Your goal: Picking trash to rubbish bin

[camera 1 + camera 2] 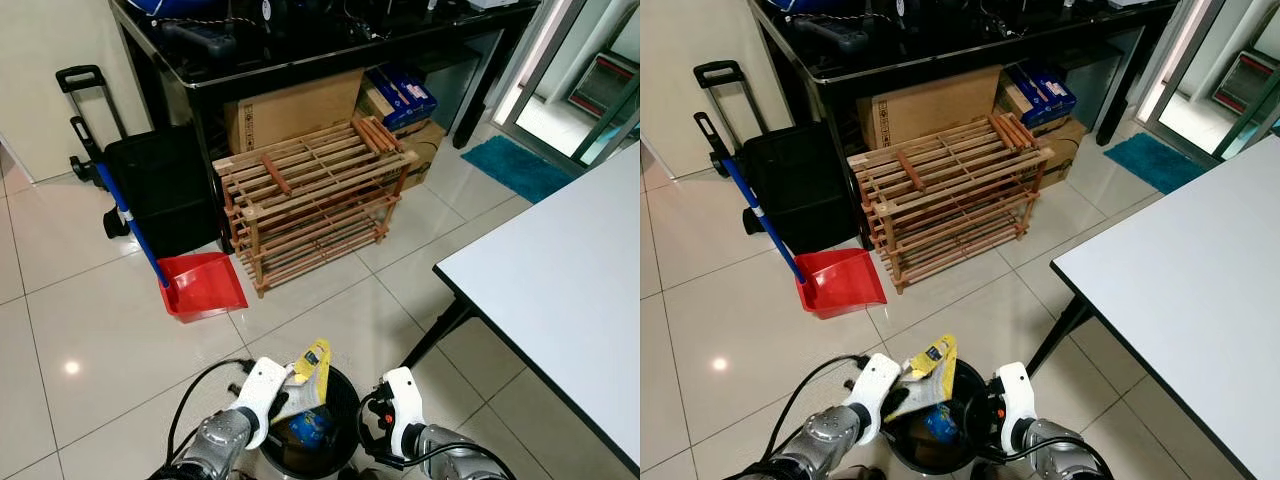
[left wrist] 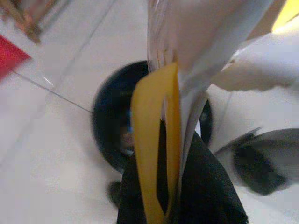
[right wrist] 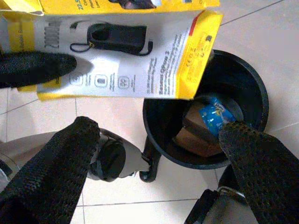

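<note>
Two claws sit low over a pale tiled floor (image 1: pixel 100 330). Left claw (image 1: pixel 296 388) is closed on a yellow-and-white package (image 1: pixel 308 378), held above the black rubbish bin (image 3: pixel 247 93), which already contains a blue wrapper (image 3: pixel 212 115). Right claw (image 3: pixel 159 154) hovers beside the bin, fingers spread, holding nothing. Nearby: wooden rack (image 1: pixel 310 195), red dustpan (image 1: pixel 205 285), white table (image 1: pixel 560 270), cardboard boxes (image 1: pixel 295 108) under a black table (image 1: pixel 300 55).

Bright daylight, glossy tiles (image 1: pixel 90 340) (left wrist blurred).
</note>
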Motion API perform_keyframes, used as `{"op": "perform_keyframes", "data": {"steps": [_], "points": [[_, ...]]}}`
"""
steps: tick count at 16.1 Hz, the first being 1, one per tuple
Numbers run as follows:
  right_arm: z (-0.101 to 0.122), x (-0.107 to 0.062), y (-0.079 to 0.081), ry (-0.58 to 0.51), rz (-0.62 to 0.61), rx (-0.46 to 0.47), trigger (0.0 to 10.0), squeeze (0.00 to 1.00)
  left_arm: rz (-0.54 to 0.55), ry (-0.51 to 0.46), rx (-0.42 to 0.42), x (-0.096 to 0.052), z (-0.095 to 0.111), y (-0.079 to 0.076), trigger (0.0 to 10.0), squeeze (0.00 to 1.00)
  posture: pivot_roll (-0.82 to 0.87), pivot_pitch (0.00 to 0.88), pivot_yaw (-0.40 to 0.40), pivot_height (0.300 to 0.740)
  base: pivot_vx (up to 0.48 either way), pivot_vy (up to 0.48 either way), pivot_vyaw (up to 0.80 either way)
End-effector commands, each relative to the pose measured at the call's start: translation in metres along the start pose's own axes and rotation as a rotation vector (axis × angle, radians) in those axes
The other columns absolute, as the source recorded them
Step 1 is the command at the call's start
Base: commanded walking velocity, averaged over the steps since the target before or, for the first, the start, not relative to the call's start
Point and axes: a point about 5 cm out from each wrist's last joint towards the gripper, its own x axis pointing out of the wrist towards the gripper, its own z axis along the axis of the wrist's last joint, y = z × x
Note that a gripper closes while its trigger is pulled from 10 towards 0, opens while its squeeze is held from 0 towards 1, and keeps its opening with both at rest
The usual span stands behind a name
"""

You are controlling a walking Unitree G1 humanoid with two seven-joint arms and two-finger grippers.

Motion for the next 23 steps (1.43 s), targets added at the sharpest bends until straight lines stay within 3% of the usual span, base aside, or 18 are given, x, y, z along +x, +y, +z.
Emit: {"op": "perform_keyframes", "data": {"steps": [1,4,6,9,13,14,15,23], "points": [[0.001,-0.002,-0.001,-0.01,0.016,0.019,10.0,0.0,-0.078,0.035,-0.147,0.001,-0.008,-0.01,10.0,0.0,-0.07,0.123,-0.075,0.74,0.0,0.0,0.0],[0.004,-0.001,-0.001,-0.017,0.008,0.013,10.0,0.0,0.017,0.038,-0.094,-0.001,-0.009,0.0,10.0,0.0,-0.07,0.128,-0.073,0.74,0.0,0.0,0.0],[0.004,0.0,0.0,-0.019,0.008,0.02,10.0,0.0,0.024,0.07,-0.05,-0.001,-0.013,0.0,10.0,0.0,-0.07,0.132,-0.075,0.74,0.0,0.0,0.0],[0.006,0.0,0.0,-0.028,0.01,0.03,10.0,0.0,0.135,0.108,-0.03,-0.006,-0.017,0.014,10.0,0.0,-0.07,0.139,-0.076,0.74,0.0,0.0,0.0],[0.007,0.001,0.001,-0.038,0.01,0.036,10.0,0.0,0.148,0.104,-0.048,-0.007,-0.017,0.016,10.0,0.0,-0.07,0.142,-0.073,0.74,0.0,0.0,0.0],[0.008,0.001,0.001,-0.04,0.01,0.037,10.0,0.0,0.148,0.102,-0.054,-0.006,-0.016,0.016,10.0,0.2,-0.07,0.141,-0.073,0.74,0.0,0.0,0.0],[0.008,0.001,0.001,-0.039,0.009,0.036,10.0,0.0,0.147,0.098,-0.065,-0.006,-0.016,0.016,10.0,1.0,-0.07,0.141,-0.074,0.74,0.0,0.0,0.0],[0.009,0.002,0.001,-0.043,0.005,0.037,10.0,0.0,0.134,0.087,-0.067,-0.005,-0.014,0.015,10.0,1.0,-0.07,0.141,-0.071,0.74,0.0,0.0,0.0]]}}
